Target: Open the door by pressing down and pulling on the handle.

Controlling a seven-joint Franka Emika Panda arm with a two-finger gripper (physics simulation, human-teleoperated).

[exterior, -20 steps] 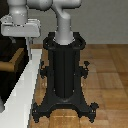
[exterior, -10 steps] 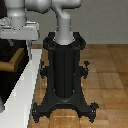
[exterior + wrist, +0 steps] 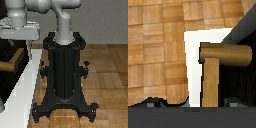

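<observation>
1. Change vs. prior frames: the gripper has come slightly lower over the last second; the shift is small. It now sits above and just beside the handle, which shows as a tan bent bar at the exterior view's left edge.
2. Meaning for task: approach phase, prob. final alignment. The press-down has not yet begun; the lever lies level in the wrist view.
3. Tool state: one thin finger hangs below the pale gripper body. Jaw opening cannot be told from either view; nothing appears held.
4. Task object: the door is the near-black panel with a white frame edge. The handle lies across it, L-shaped, directly under the wrist cam. The door looks shut, though the exterior view crops most of it.
5. Edges: the white frame edge runs close alongside the handle stem. A descent off to that side would meet frame, not lever.
6. Open room: the wood floor beyond the black robot pedestal is bare. The pull path toward the robot is bounded by the pedestal.
</observation>
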